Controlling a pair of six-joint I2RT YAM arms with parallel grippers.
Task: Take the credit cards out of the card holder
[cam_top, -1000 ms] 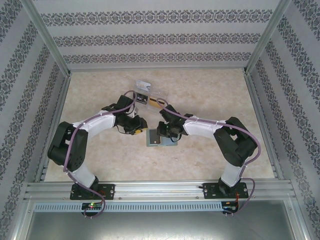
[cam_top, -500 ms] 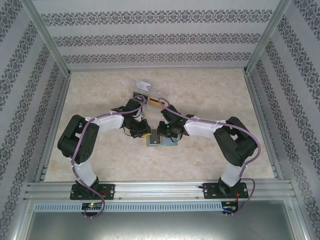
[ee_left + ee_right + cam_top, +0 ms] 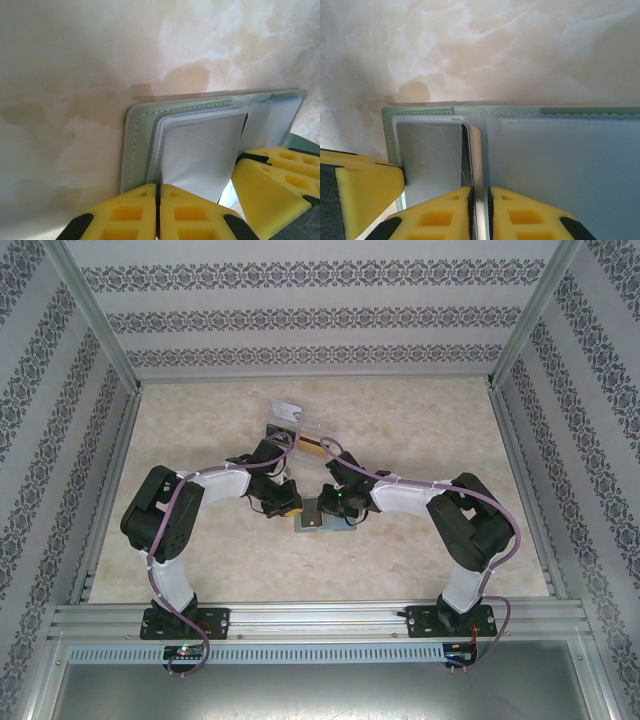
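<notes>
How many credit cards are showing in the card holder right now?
1: a silvery-grey card tucked in the card holder's pocket at image left in the right wrist view. Others may be hidden behind it.

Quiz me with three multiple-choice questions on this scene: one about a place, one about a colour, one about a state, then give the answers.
1. The card holder lies: A on the table between the left gripper and right gripper; B against the far wall; C atop an arm.
2. Its cover is: A red; B black; C pale green.
3. It is: A folded shut; B open; C standing on edge.
Answers: A, top view shows it between them; C, green stitched border; B, both panels lie spread.
</notes>
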